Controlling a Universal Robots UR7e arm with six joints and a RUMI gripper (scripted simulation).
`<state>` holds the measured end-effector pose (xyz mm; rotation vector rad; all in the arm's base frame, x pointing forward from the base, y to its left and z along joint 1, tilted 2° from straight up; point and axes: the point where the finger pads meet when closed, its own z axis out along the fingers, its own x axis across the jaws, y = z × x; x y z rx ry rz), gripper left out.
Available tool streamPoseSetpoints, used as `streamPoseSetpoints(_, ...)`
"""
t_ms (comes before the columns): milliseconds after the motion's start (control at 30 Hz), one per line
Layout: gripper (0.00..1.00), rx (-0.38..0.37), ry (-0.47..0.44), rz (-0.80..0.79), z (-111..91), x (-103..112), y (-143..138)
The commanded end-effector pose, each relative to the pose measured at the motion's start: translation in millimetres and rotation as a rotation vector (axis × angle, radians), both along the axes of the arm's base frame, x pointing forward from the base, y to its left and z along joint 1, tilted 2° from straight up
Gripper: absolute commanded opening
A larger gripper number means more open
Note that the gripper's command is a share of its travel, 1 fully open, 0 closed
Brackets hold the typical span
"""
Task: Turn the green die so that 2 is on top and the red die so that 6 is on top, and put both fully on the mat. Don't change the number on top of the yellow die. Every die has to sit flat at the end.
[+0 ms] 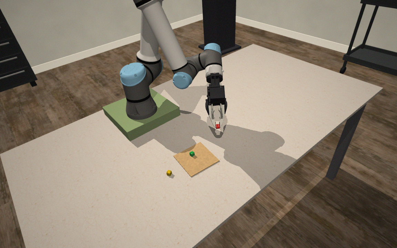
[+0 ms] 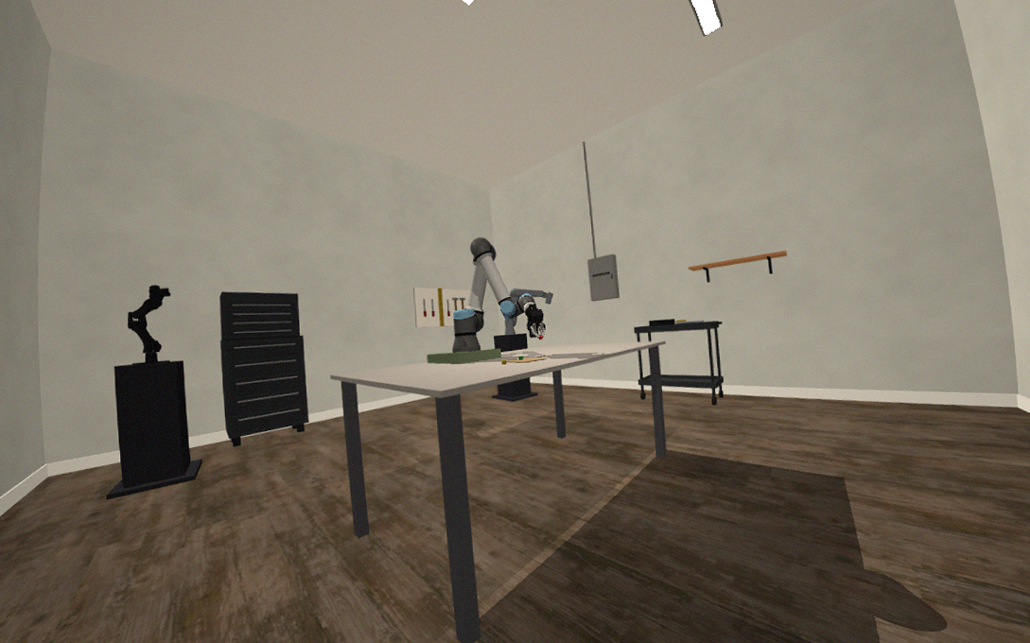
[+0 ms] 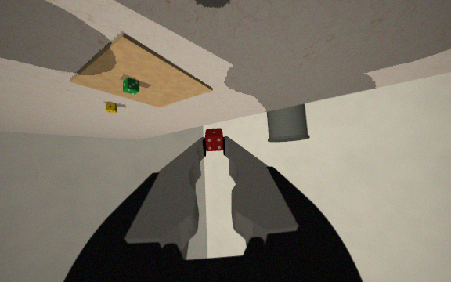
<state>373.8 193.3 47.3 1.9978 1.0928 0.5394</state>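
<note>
The red die [image 1: 217,125] is pinched in the end effector [image 1: 217,126], held above the table [image 1: 292,96] mid-reorientation. The green die [image 1: 192,153] lies on the mat [image 1: 202,163]; the yellow die [image 1: 169,172] lies beside it. Next, six-up placement on the mat is required.

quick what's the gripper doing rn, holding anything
Gripper: shut on the red die, held above the table.
</note>
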Motion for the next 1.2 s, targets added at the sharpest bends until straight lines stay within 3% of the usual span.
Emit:
streamPoseSetpoints(0,0.00,-0.001,-0.004,0.000,-2,0,0)
streamPoseSetpoints(267,0.00,-0.001,-0.004,0.000,-13,0,0)
streamPoseSetpoints(667,0.00,-0.001,-0.004,0.000,-55,-1,1)
streamPoseSetpoints(1167,0.00,-0.001,-0.004,0.000,-77,-2,1)
